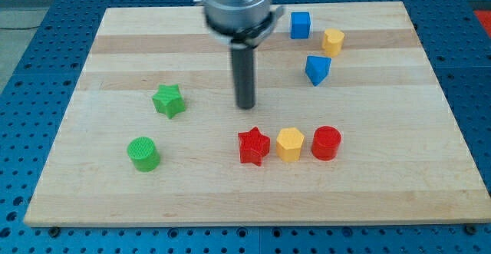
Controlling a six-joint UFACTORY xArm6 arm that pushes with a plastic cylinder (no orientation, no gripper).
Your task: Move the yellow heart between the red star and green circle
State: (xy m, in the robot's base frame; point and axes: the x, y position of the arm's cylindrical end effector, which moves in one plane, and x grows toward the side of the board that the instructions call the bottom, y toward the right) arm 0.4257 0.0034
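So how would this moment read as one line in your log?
my tip: beyond red star, touching nothing | yellow block: between red star and red cylinder | green circle: lower left

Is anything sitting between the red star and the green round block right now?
No. In the camera view, only bare wooden board lies between the red star block and the green cylinder block. My tip stands beyond the star.

Bright, even overhead light fills the view, and the pale wooden board (383, 185) shows no harsh glare. Shadows are soft and short: each block, such as the green circle (143, 153) and the red star (254, 146), casts only a faint dark rim at its base. The picture is slightly soft overall, and block edges look mildly blurred.
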